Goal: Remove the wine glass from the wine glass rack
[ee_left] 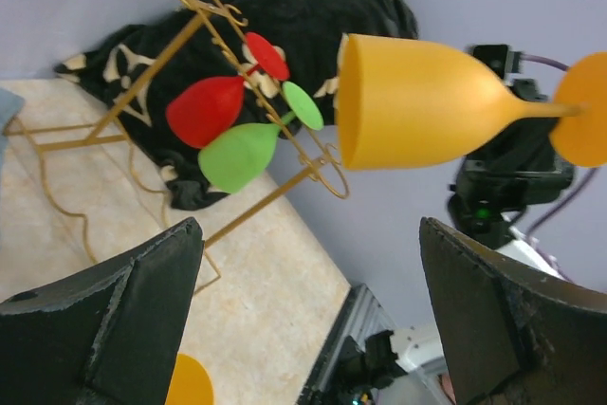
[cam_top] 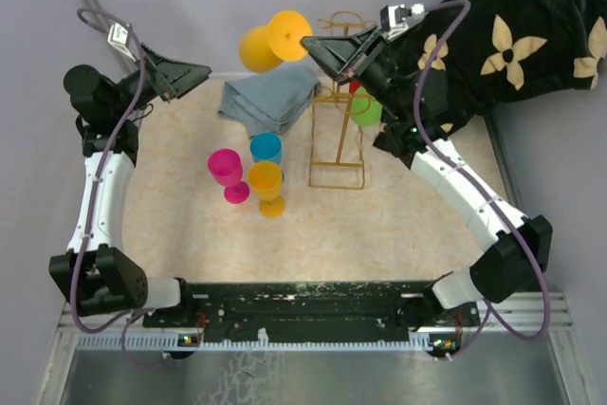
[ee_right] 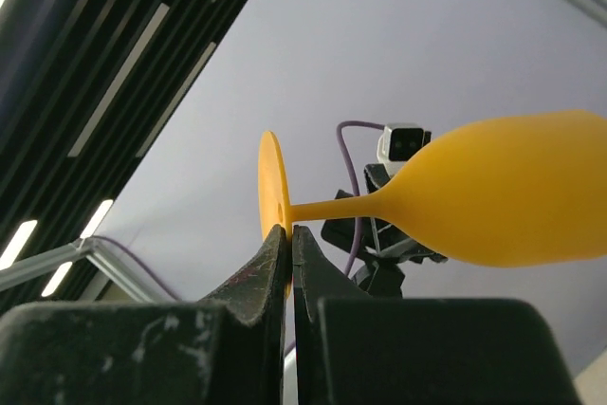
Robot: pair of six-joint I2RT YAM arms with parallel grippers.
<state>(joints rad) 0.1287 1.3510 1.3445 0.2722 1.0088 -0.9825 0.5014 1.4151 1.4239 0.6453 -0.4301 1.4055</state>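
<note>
An orange wine glass (cam_top: pixel 258 48) hangs sideways in the air, just left of the top of the gold wire wine glass rack (cam_top: pixel 337 154). My right gripper (cam_top: pixel 308 43) is shut on the rim of its round foot (ee_right: pixel 270 187), and its bowl (ee_right: pixel 512 206) points away to the left. A red glass (cam_top: pixel 355 86) and a green glass (cam_top: pixel 367 109) still hang on the rack. My left gripper (cam_top: pixel 201 71) is open and holds nothing, raised at the back left. In the left wrist view the orange glass (ee_left: pixel 417 106) floats beyond the spread fingers, with the rack (ee_left: pixel 142 73) further left.
A grey-blue cloth (cam_top: pixel 270 97) lies left of the rack. Pink (cam_top: pixel 226 170), blue (cam_top: pixel 266 147) and yellow (cam_top: pixel 267 182) glasses stand together on the table in front of it. A black flowered blanket (cam_top: pixel 512 35) fills the back right corner.
</note>
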